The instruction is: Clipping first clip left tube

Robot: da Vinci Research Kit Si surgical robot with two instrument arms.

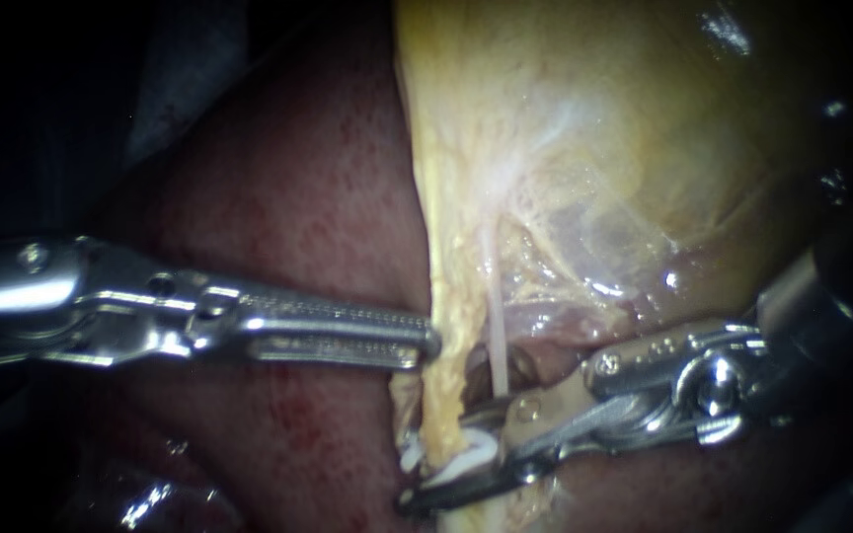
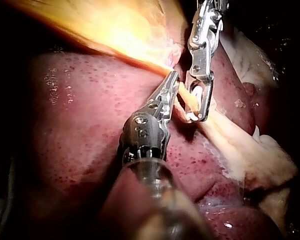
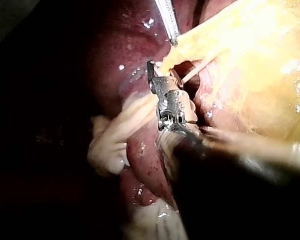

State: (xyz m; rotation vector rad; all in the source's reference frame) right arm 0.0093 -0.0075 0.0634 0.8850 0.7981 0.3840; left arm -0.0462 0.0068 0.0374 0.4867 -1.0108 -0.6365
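The left tube point(image 1: 443, 395), the thick yellow strand at lower centre of the endoscope view, hangs from the gallbladder point(image 1: 624, 148) and passes between the jaws of your right instrument point(image 1: 436, 466). Those jaws carry a white clip point(image 1: 476, 452) from both sides and straddle the strand crosswise, so it can close squarely. Whether it has latched does not show. The thin pale tube point(image 1: 496, 336) just right appears to lie outside the bite. Your left instrument point(image 1: 428, 341), at centre left, meets the strand's edge above the clip, likely steadying it over the liver point(image 1: 288, 197). Whether it grips, you cannot tell.
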